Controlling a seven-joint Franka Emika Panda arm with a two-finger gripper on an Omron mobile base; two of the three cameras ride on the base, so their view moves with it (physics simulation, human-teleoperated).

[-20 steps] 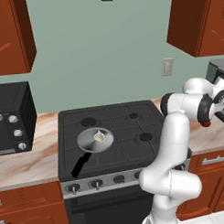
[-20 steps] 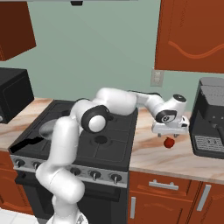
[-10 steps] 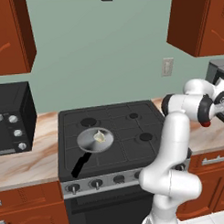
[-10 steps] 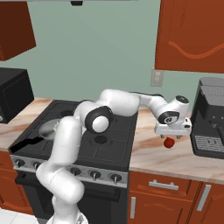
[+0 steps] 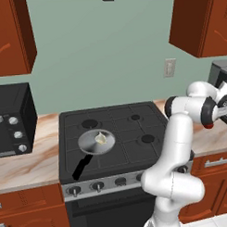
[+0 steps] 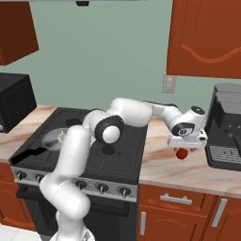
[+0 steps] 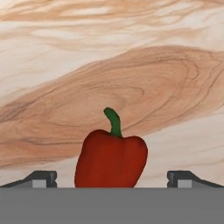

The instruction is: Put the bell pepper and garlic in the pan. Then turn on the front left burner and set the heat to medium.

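Two finger tips spread wide, nothing clamped; my gripper (image 6: 184, 148) hangs right over the bell pepper (image 7: 111, 160) on the counter (image 6: 188, 169) right of the stove; pepper sits centred between them, stem pointing away; garlic (image 5: 101, 139) already in the pan (image 5: 88, 145).

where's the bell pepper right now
The bell pepper sits on the marble counter right of the stove, to the left of the coffee machine; in the hand view it lies between the open claw tips.
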